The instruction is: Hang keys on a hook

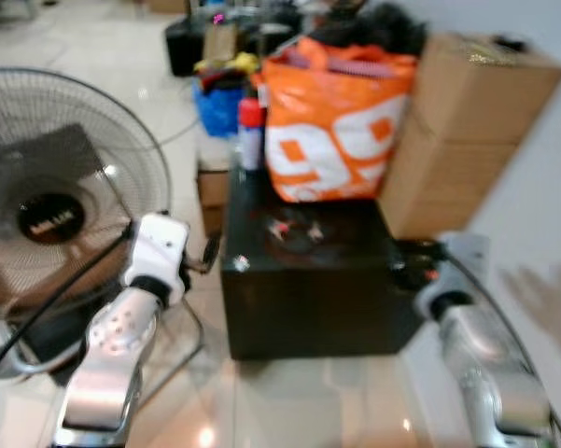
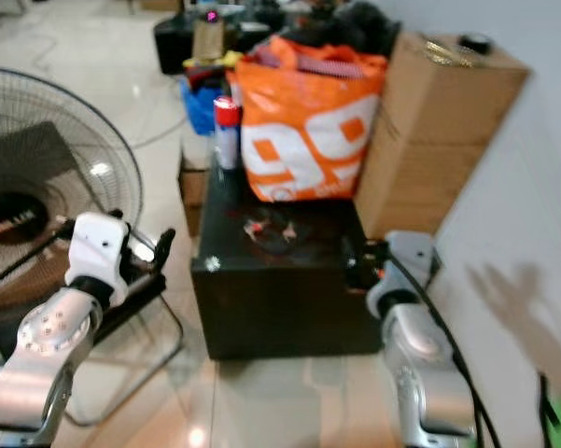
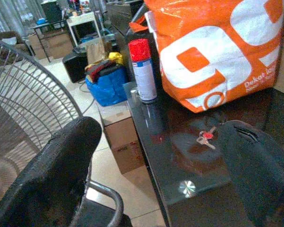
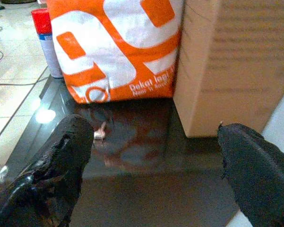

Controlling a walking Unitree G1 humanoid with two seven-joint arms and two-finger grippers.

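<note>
Both silver arms reach up from the lower edge of the head views, one either side of a low black counter (image 1: 308, 299). On the left, the left gripper (image 3: 160, 165) hangs off the counter's left side, its two black fingers spread wide with nothing between them; just behind it stands a big floor fan (image 1: 61, 187), so there is little room to swing outward on that side. Along that gripper's line, the keys (image 3: 205, 137) lie ahead and a little toward the right-hand finger, flat on the glossy top, with a red tag or fob on them. The blur leaves their long axis uncertain, though they seem to point roughly toward the orange bag (image 1: 331, 121).

Moving right, a red-capped spray can (image 1: 250, 131) stands at the back-left corner of the counter, and the orange bag fills the back edge, touching or nearly touching the top just behind the keys. So the open approach looks to be from the front and from above, not from behind.

Further right, the right gripper (image 4: 153, 156) is at the counter's front-right corner, also wide open and empty; stacked cardboard boxes (image 1: 467, 131) rise close beside it and a white wall closes that side. From there the keys lie ahead and toward the left.

Neither arm looks clearly nearer. No hook can be made out.
</note>
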